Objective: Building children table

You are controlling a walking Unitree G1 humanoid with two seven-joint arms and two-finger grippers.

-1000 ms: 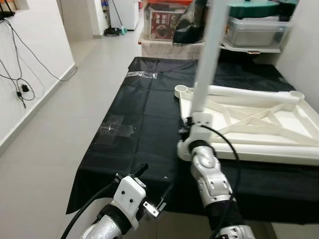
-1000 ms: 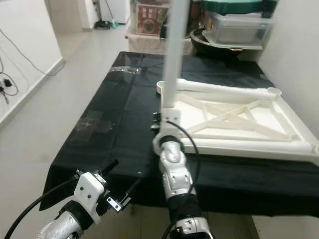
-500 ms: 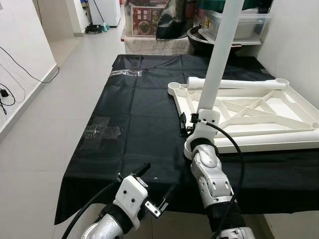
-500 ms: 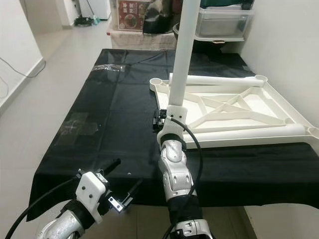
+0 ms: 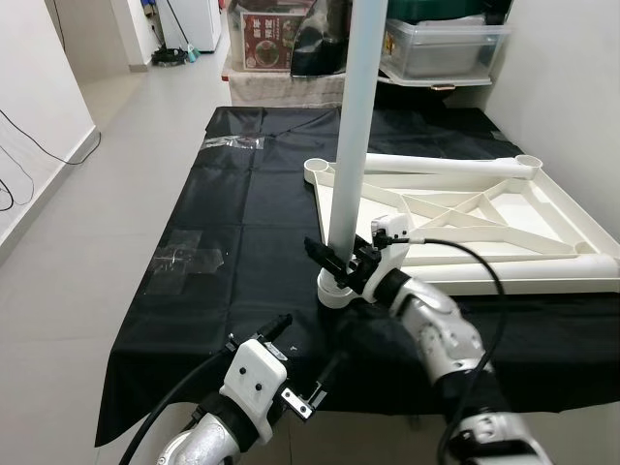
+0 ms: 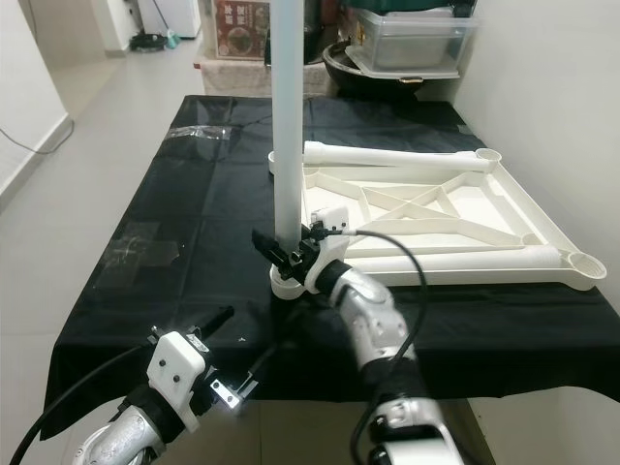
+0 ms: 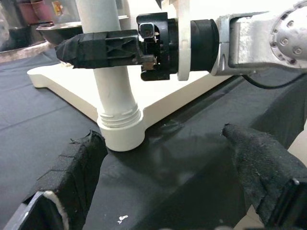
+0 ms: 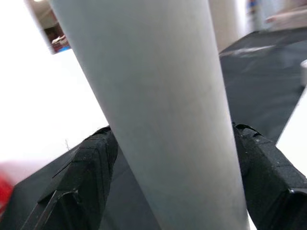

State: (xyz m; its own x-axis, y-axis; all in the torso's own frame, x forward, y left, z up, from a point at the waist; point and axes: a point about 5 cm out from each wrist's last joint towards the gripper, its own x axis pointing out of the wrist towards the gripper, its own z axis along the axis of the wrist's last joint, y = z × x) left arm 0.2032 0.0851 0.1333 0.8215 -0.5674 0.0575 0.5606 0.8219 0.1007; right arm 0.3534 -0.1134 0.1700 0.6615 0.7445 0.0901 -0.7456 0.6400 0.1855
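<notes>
Table leg (image 5: 351,145) is held upright in the corner socket of the upturned white table frame (image 5: 504,228), clamped low down by the right pincer (image 5: 334,260); frame is laid on the black-covered tabletop (image 5: 242,242); left pincer (image 7: 163,177) is held open near the edge

Landmark: upright table leg (image 5: 351,126), seated in near-left corner socket of upturned white table frame (image 5: 542,228).
- Left of leg: bare black cloth (image 5: 242,242), open to table edge.
- Right of leg: blocked by frame ribs.
- Against leg base: right gripper (image 5: 336,260), clamped round it.
- Before leg: left gripper (image 5: 305,354), fingers spread.
</notes>
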